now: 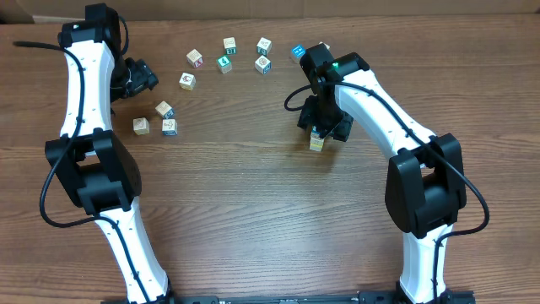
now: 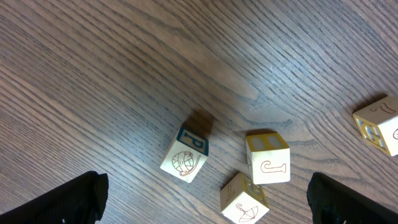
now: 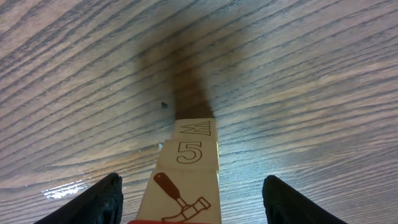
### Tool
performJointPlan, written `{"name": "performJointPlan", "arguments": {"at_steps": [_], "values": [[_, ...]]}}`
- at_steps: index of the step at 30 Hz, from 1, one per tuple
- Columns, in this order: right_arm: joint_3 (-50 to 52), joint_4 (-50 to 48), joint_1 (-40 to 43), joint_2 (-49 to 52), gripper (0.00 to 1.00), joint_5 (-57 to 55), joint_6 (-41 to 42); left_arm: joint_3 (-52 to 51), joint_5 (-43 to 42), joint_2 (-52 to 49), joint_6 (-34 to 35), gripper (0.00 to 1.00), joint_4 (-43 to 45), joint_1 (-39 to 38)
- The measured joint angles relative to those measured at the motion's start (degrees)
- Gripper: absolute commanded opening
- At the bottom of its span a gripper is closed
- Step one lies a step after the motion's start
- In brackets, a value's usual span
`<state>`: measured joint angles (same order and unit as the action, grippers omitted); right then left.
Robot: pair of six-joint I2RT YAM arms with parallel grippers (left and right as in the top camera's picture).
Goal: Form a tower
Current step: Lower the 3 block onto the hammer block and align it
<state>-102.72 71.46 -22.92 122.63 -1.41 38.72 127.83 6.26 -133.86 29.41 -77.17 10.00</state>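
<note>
The tower (image 1: 316, 140) stands on the wooden table right of centre. In the right wrist view the tower (image 3: 194, 152) is a column of cubes whose faces show a W, a 5 and a hammer. My right gripper (image 1: 321, 123) is lowered over it. There the right gripper (image 3: 193, 202) is open, its fingers (image 3: 99, 200) on either side of the hammer cube with a gap on each side. My left gripper (image 1: 139, 78) sits at the back left. In its wrist view the left gripper (image 2: 205, 202) is open wide and empty above three loose cubes.
Loose picture cubes lie along the back: one (image 1: 195, 57), another (image 1: 229, 44), a teal one (image 1: 224, 63) and a blue one (image 1: 298, 52). A cluster of three (image 1: 164, 110) lies at the left. Under the left wrist are a blue-topped cube (image 2: 185, 155), a yellow-topped cube (image 2: 268, 158) and an umbrella cube (image 2: 244, 199).
</note>
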Motion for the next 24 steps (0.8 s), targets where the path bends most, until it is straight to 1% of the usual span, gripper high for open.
{"name": "performJointPlan", "arguments": {"at_steps": [4,5,7,16,22,24], "values": [[0.0,0.0,0.0,0.0,0.69,0.0,-0.59,0.0,0.0,0.0,0.0,1.0,0.0,0.0],[0.0,-0.15,0.0,0.02,0.64,0.0,-0.72,0.0,0.0,0.0,0.0,0.99,0.0,0.0],[0.0,-0.48,0.0,0.0,0.63,0.02,-0.81,0.0,0.0,0.0,0.0,0.99,0.0,0.0],[0.09,-0.22,0.0,0.0,0.62,-0.02,-1.22,0.0,0.0,0.0,0.0,0.99,-0.02,0.0],[1.92,-1.64,0.0,0.0,0.62,-0.02,-1.22,0.0,0.0,0.0,0.0,1.0,0.0,0.0],[2.51,-2.25,0.0,0.02,0.57,-0.04,-1.2,0.0,0.0,0.0,0.0,1.0,0.0,0.0]]}}
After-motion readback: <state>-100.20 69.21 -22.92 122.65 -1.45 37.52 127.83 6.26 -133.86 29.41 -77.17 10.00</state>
